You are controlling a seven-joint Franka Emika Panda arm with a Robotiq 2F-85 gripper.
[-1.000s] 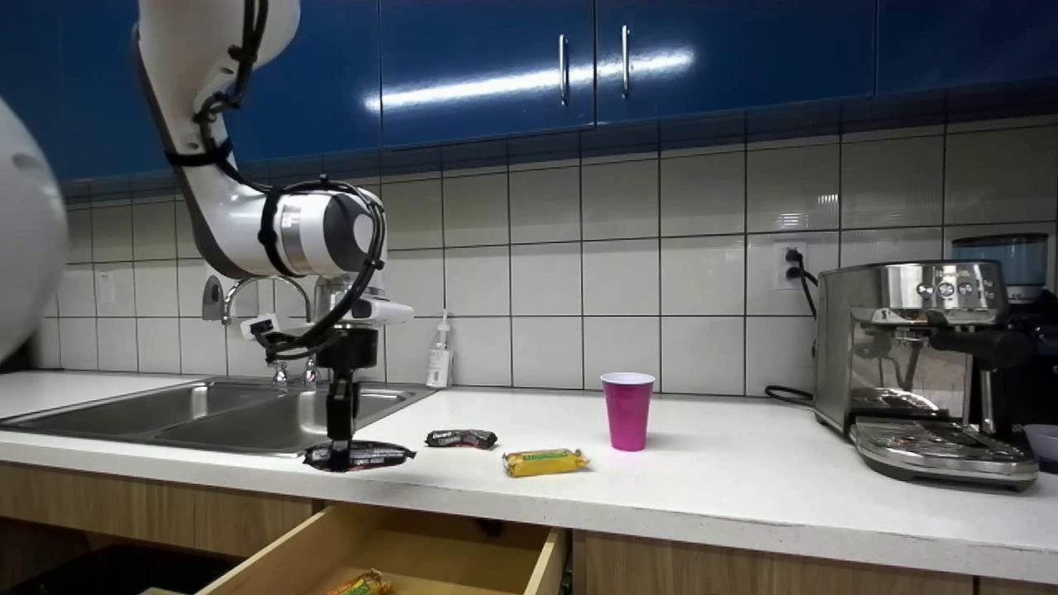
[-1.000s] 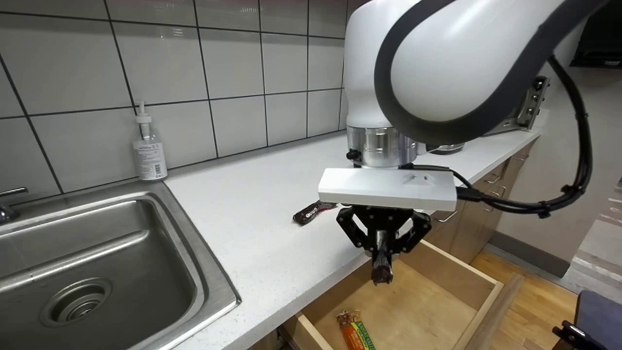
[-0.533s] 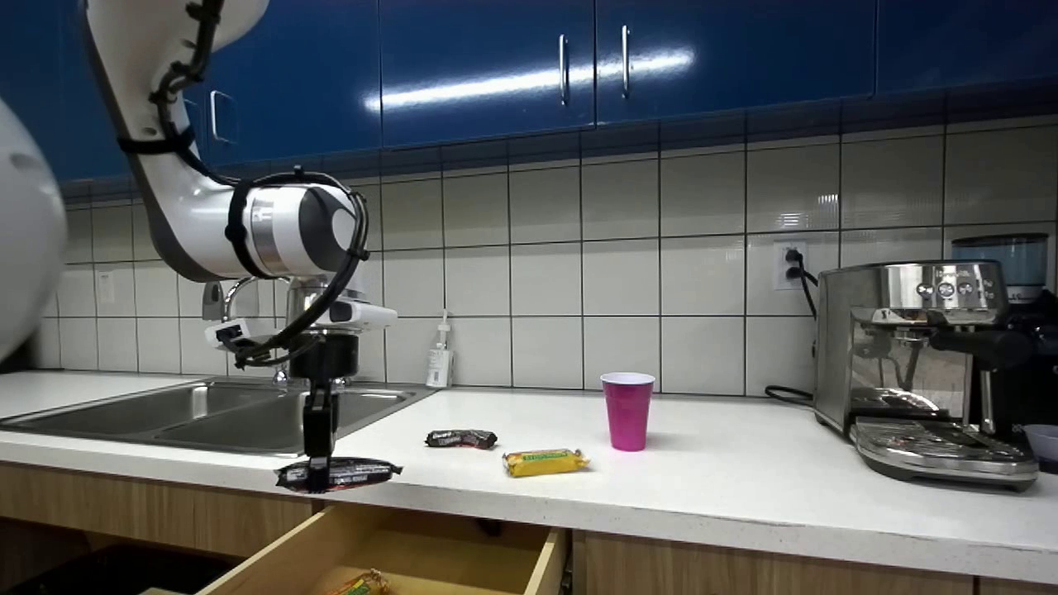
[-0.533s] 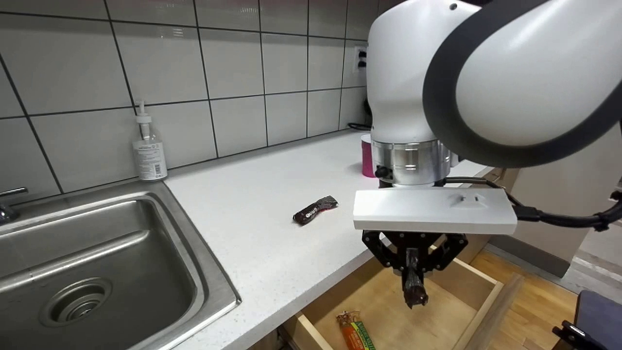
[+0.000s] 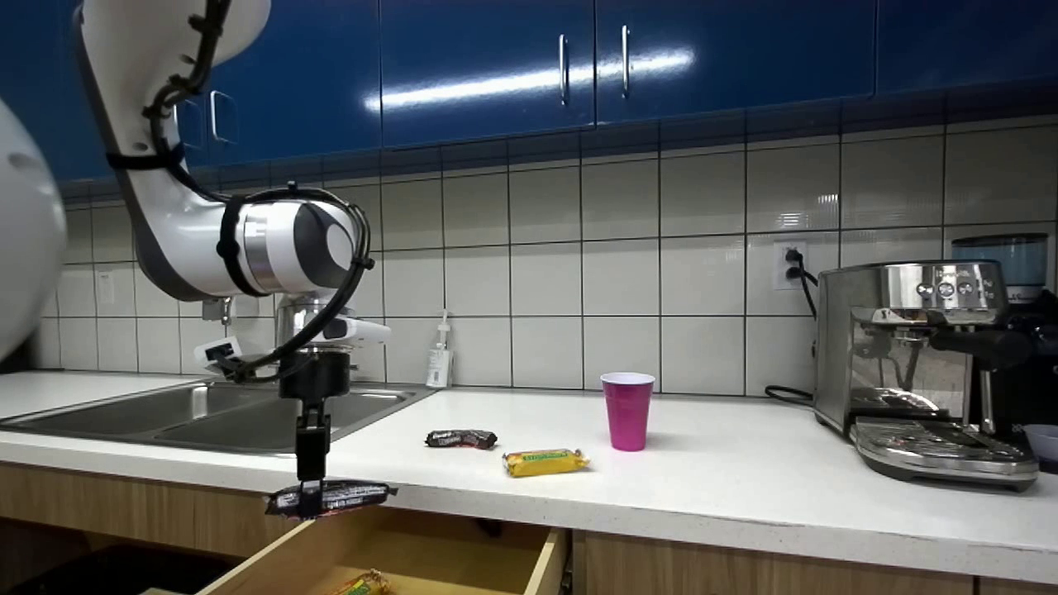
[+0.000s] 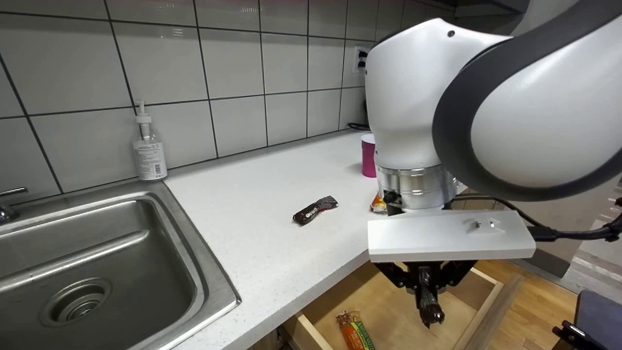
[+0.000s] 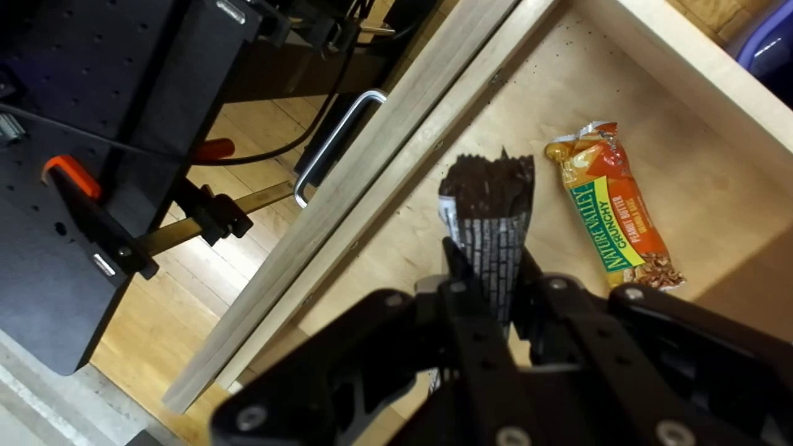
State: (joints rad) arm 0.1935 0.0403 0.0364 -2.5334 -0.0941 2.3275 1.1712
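End effector (image 7: 490,257) sits clamped on a dark-wrapped bar (image 5: 355,496), held roughly level above the open wooden drawer (image 6: 388,306), where an orange Nature Valley packet (image 7: 616,210) lies on the bottom. Beyond, on the white tabletop (image 5: 744,487): a second dark bar (image 5: 461,439), then a yellow-wrapped bar (image 5: 545,463) near an upright pink cup (image 5: 628,411). Farther along, a steel coffee machine (image 5: 909,347), tiled wall (image 5: 620,281) behind, blue cabinets (image 5: 488,58) above.
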